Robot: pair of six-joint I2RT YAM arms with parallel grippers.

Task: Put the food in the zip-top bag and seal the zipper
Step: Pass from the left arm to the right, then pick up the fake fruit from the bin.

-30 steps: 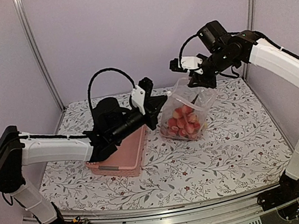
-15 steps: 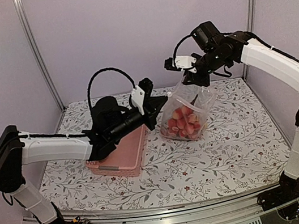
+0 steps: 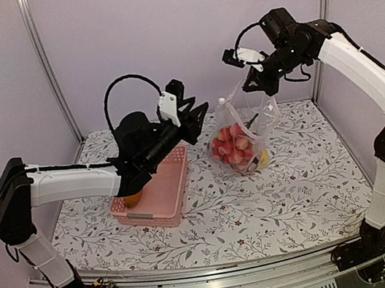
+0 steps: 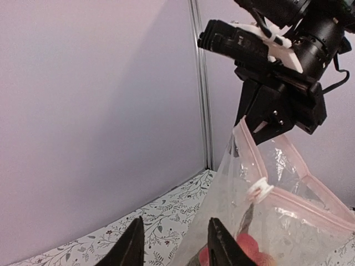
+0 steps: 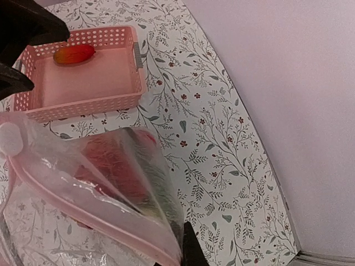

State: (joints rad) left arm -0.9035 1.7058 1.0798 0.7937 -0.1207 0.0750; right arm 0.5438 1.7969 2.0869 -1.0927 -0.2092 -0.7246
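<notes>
Dangling centre-right of frame, zip-top bag (image 3: pixel 238 130) pinched at the rim by right gripper (image 3: pixel 255 87); left gripper (image 3: pixel 197 112) half-spread, empty, just beside; limp, slippery, bottom-heavy with food (image 3: pixel 233 147) by the look; best taken along the zipper (image 4: pixel 310 206).

The table (image 3: pixel 296 186) has a white cloth with little leaves and flowers. A pink plastic basket with holes (image 3: pixel 158 194) sits on it, left of the middle. Right of the basket is a clear plastic bag (image 3: pixel 240 143). I cannot tell if its bottom touches the table.
</notes>
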